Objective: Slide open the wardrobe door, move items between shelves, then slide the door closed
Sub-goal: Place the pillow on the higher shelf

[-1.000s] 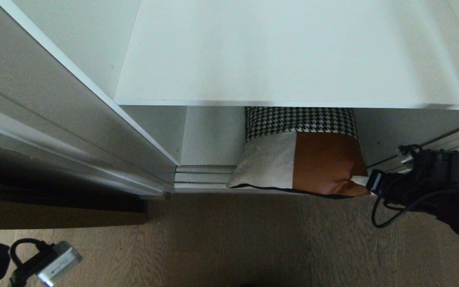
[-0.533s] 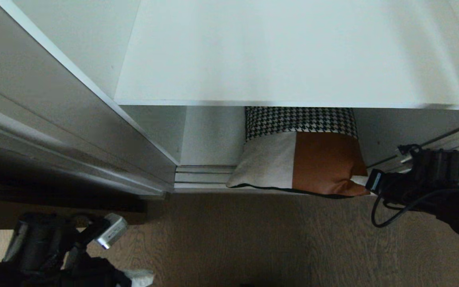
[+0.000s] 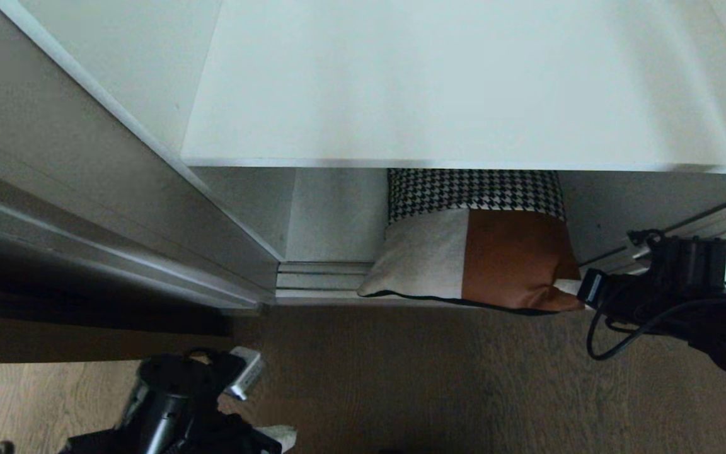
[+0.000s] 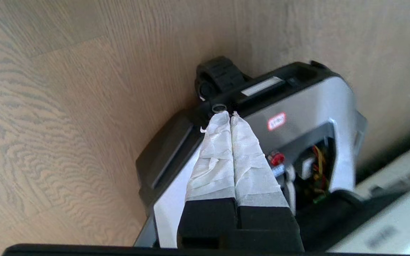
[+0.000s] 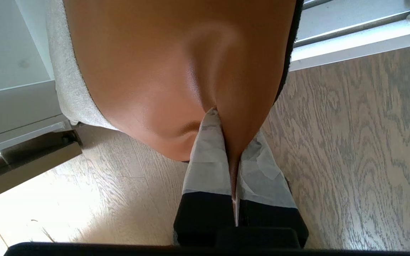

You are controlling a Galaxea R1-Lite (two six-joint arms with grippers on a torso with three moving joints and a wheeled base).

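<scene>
A: Head view: where is the cushion (image 3: 473, 252)?
B: On the wardrobe's lowest level, under a white shelf (image 3: 457, 88), its front corner out past the sill. The right gripper (image 3: 574, 289) meets that rust-brown corner.
A: And the left gripper (image 3: 275, 435)?
B: Low over the wood floor (image 3: 432, 378), well apart from the cushion.
A: Left wrist view?
B: The taped fingers (image 4: 214, 153) lie pressed together with nothing between them. Beyond their tips sits the robot base (image 4: 297, 117), grey and black.
A: Right wrist view?
B: The jaws are clamped on a pinched fold of the cushion's (image 5: 148, 71) leather corner, which bulges ahead of the taped fingers (image 5: 205, 160). The door track (image 5: 351, 32) runs just beside it.
</scene>
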